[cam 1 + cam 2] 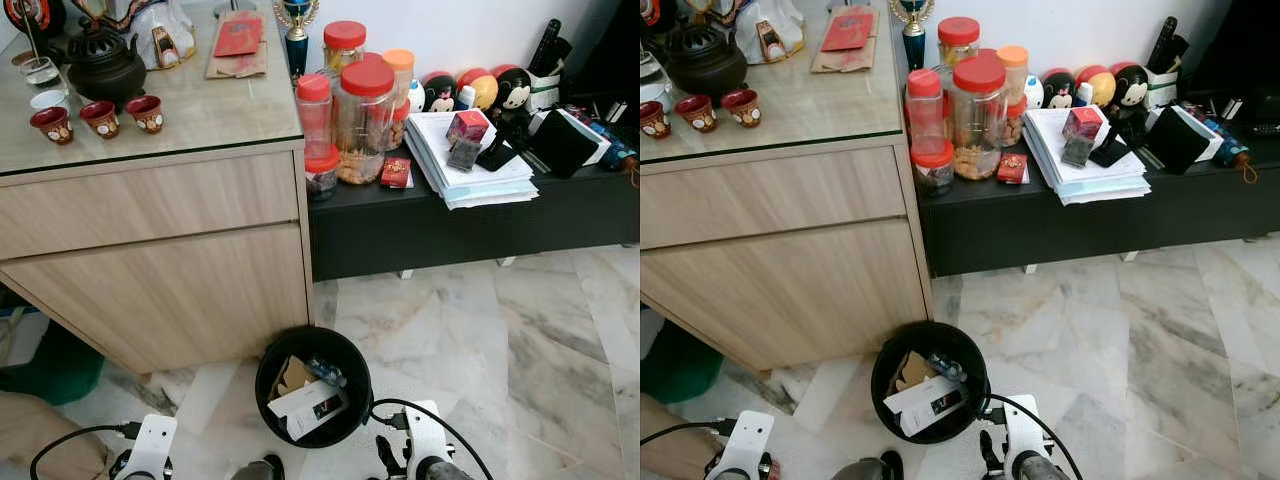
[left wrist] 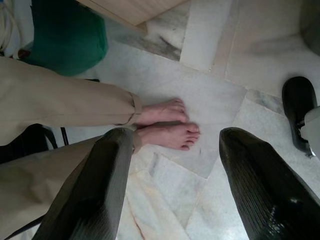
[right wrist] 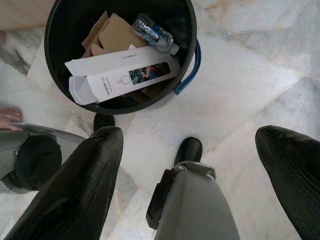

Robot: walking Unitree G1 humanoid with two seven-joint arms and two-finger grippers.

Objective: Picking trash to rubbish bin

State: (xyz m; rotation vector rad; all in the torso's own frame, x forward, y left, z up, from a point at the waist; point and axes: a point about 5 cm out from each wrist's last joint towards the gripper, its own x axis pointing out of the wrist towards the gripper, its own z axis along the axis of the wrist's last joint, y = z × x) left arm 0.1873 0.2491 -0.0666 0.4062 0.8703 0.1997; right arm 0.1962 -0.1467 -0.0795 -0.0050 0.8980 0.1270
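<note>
Brown cardboard (image 3: 112, 32) half under white carton (image 3: 122, 75)

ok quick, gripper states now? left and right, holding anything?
Left gripper: open, holding nothing, above the marble floor near a person's bare feet.
Right gripper: open, holding nothing, beside the black bin.

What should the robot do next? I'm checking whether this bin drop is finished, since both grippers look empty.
Probably turn away and look for more trash. The white box, crumpled bottle and cardboard already lie inside the black bin. The right gripper hangs open and empty over the marble floor beside it; the left gripper is open too, near a person's bare feet.
</note>
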